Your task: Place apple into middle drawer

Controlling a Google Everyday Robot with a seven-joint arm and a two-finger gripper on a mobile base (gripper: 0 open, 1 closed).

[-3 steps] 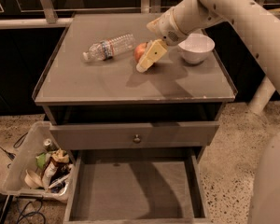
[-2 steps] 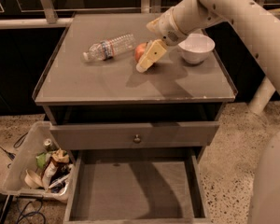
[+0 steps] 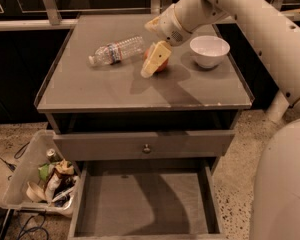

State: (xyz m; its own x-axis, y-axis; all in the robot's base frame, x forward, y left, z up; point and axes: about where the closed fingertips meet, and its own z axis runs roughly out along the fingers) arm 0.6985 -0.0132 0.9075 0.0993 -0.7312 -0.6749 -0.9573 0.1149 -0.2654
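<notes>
You are looking at a grey cabinet (image 3: 115, 91) standing on a speckled floor, with dark glass and rails running behind it. The gripper (image 3: 155, 59) is reaching down from the far right onto the cabinet top, and it is hovering open just above the apple (image 3: 163, 62), partly covering it from the near left. It is not grasping the apple.

The apple is lying on the top, a little to the right of centre and toward the far side. Just to its left, a clear plastic bottle (image 3: 116, 50) is lying on its side. To its right, close by but apart, a white bowl (image 3: 209, 50) is standing upright.

Below the top, a drawer front (image 3: 190, 144) with a small round knob (image 3: 146, 147) is sitting nearly closed. Under that, the middle drawer (image 3: 145, 204) is standing pulled out toward you, showing a bare floor. On the ground to the left, a clear bin (image 3: 27, 171) is holding mixed rubbish.
</notes>
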